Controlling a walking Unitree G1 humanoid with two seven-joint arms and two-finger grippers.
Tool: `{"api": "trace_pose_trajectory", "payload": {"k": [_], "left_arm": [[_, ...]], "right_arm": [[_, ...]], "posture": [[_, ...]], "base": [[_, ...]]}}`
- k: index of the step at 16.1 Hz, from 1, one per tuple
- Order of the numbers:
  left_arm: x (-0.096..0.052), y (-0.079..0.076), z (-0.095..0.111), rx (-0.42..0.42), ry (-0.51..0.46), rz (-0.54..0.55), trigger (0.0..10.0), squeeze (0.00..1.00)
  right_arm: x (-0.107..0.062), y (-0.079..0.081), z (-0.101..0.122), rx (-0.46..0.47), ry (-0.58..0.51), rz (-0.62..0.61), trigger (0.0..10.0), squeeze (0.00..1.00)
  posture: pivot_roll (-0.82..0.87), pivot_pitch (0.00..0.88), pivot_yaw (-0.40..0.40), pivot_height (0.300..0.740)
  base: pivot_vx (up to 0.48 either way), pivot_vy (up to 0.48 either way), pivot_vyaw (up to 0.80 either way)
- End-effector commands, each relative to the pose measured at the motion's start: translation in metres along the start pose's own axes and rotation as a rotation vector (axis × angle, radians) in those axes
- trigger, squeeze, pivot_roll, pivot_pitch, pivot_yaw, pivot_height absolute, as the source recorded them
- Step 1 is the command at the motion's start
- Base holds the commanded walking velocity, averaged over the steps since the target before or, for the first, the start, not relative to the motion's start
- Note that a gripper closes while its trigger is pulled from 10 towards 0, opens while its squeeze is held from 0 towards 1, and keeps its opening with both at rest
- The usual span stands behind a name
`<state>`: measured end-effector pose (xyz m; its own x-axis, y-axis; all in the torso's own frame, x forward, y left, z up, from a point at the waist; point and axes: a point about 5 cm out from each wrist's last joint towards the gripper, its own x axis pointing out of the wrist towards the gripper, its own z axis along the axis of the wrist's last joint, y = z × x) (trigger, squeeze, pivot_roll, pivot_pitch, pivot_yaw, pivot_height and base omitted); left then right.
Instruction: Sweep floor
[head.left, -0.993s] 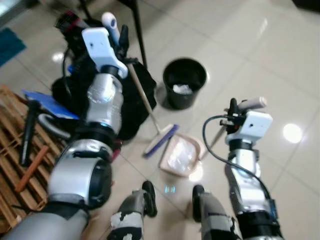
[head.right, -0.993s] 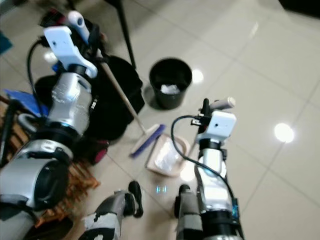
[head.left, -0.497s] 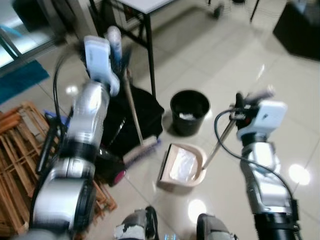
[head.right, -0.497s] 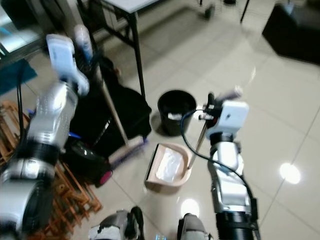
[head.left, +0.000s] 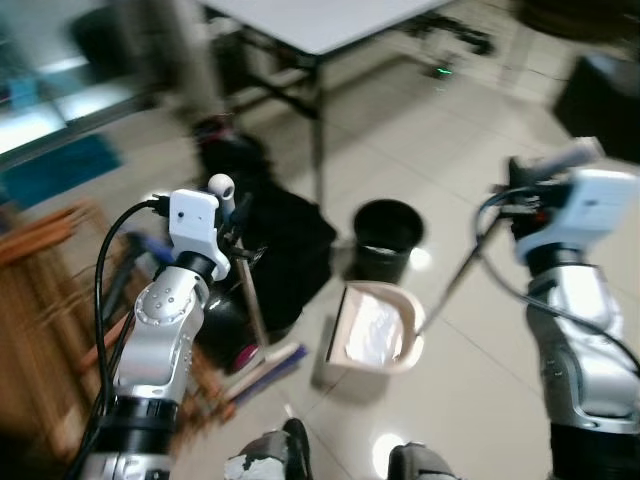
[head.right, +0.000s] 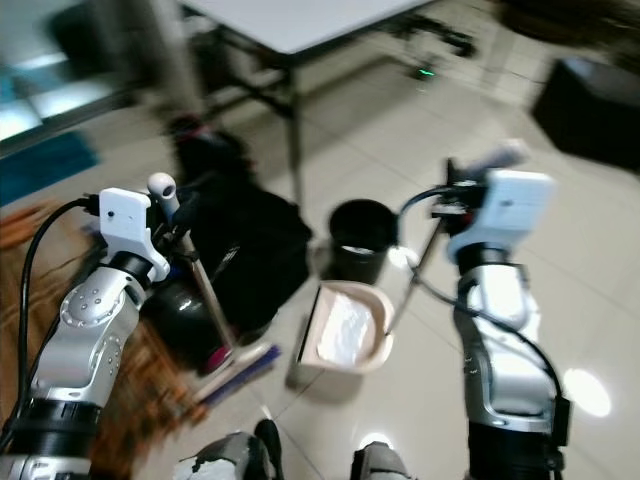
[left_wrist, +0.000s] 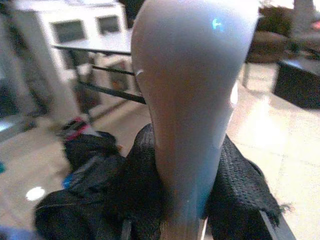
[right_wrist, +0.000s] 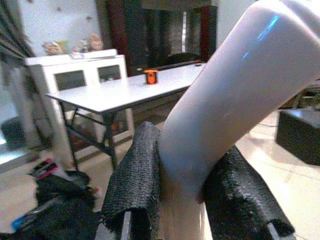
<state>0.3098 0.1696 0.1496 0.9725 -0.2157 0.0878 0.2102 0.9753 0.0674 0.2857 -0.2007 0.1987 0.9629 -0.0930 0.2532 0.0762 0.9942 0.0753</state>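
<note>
One dustpan (head.left: 374, 327), seemingly white debris inside.

My left hand (left_wrist: 187, 200) is squeezed tight around the broom handle (left_wrist: 192, 95). The handle's white rounded top is very close to the camera and looks big and a bit fuzzy. I can see one black mesh finger (left_wrist: 142, 185) on each side of it, both pressing against it. Past the handle there is a pale shiny floor (left_wrist: 270, 145). A white worktop (left_wrist: 95, 42) on thin black legs stands farther back, and a black bag (left_wrist: 85, 150) sits on the floor near it.
</note>
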Motion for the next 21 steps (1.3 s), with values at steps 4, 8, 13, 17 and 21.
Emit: {"api": "trace_pose_trajectory", "payload": {"k": [4, 8, 13, 17, 21], "left_arm": [[-0.004, -0.005, 0.009, 0.038, 0.011, -0.005, 10.0, 0.00], [-0.005, -0.008, 0.012, 0.039, 0.023, -0.017, 10.0, 0.00], [-0.003, -0.015, 0.011, 0.011, 0.038, -0.037, 10.0, 0.00], [-0.004, -0.017, 0.013, 0.024, 0.007, -0.050, 10.0, 0.00], [-0.005, -0.025, 0.015, 0.018, -0.025, -0.058, 10.0, 0.00]], "right_arm": [[0.002, -0.002, 0.024, 0.036, -0.058, -0.020, 10.0, 0.00], [0.002, -0.005, 0.031, 0.030, -0.058, -0.028, 10.0, 0.00], [0.001, -0.009, 0.043, 0.038, -0.053, -0.021, 10.0, 0.00], [0.003, -0.009, 0.058, 0.007, -0.051, -0.008, 10.0, 0.00], [0.015, -0.007, 0.082, -0.003, -0.070, 0.015, 10.0, 0.00]], "posture": [[-0.07, 0.047, 0.074, 0.740], [-0.08, 0.042, 0.083, 0.740], [-0.09, 0.032, 0.101, 0.740], [-0.11, 0.028, 0.108, 0.740], [-0.12, 0.025, 0.095, 0.740]], "base": [[0.000, -0.480, 0.00], [0.000, -0.480, 0.00], [0.000, -0.273, 0.00], [0.000, 0.000, 0.00], [0.251, 0.000, -0.11]]}}
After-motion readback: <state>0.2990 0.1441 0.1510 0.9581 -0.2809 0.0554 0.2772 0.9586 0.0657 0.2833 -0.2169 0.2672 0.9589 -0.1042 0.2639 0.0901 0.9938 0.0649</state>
